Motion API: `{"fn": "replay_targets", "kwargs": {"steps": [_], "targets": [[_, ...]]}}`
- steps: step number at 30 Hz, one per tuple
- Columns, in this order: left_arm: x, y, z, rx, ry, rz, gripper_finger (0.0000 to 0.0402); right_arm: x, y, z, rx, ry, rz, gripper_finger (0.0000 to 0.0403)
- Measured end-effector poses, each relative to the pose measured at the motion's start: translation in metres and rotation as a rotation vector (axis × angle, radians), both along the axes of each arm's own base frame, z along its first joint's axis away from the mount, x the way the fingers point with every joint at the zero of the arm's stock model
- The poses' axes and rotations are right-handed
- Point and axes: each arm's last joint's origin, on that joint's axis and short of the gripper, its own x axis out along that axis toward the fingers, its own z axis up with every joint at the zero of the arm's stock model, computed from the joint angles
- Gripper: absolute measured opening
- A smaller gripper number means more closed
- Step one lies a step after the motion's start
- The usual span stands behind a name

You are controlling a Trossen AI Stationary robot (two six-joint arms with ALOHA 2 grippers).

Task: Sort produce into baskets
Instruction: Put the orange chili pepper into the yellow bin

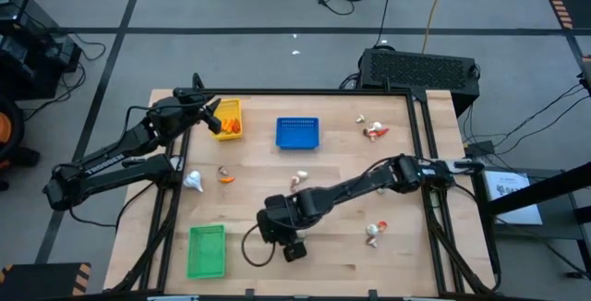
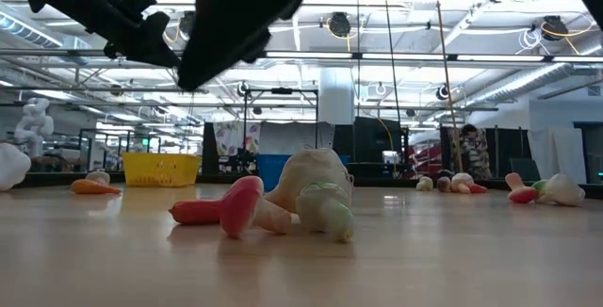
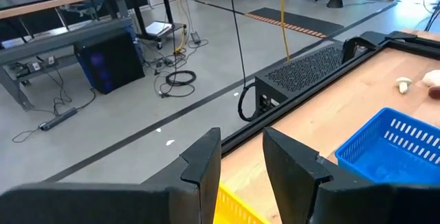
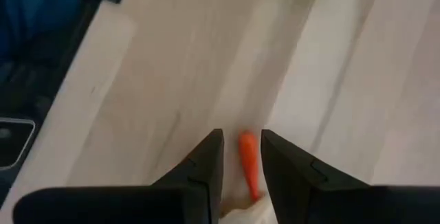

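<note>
Nearest the front edge of the tabletop (image 1: 388, 246) sits the green basket (image 1: 207, 250), and just beside the middle front hangs our right gripper (image 1: 294, 250). In its wrist view a small orange carrot (image 4: 249, 161) lies between the two fingers; they stand a little apart on either side of it, so we judge the gripper is still above the carrot, not yet grasping it.

Farther in, loose pieces lie scattered: a white bulb (image 1: 193, 183), an orange bit (image 1: 226, 178), a red-and-white piece (image 1: 374, 231).

At the far side stand the yellow basket (image 1: 228, 118), already holding orange pieces, and the blue basket (image 1: 297, 133). Our left gripper (image 1: 214, 114) hovers over the yellow one, released and empty.

We judge the step is picking up a carrot; next it needs carrying to the yellow basket.
</note>
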Motion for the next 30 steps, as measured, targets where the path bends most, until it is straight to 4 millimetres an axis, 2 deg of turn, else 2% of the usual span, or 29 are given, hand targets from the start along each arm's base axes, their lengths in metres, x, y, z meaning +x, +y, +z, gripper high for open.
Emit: {"fn": "replay_targets", "kwargs": {"steps": [5, 16, 21, 25, 30], "targets": [[0.0, 0.0, 0.0, -0.001, -0.001, -0.001, 0.0118, 0.003, -0.005, -0.002, 0.004, -0.011, -0.016, 0.0097], [0.0, 0.0, -0.002, -0.011, 0.011, -0.002, 0.0118, 0.004, -0.004, -0.022, 0.079, -0.016, 0.02, 0.0167], [-0.001, -0.001, -0.005, -0.032, 0.037, -0.002, 0.0118, 0.003, -0.002, -0.022, 0.077, -0.011, 0.007, 0.0171], [-0.002, -0.001, -0.006, -0.052, 0.045, -0.001, 0.0118, 0.004, -0.002, -0.027, -0.01, -0.028, -0.025, 0.0171], [-0.001, -0.003, -0.009, -0.09, 0.05, -0.058, 0.0118, 0.005, 0.002, -0.045, -0.031, 0.011, -0.016, 0.0171]]}}
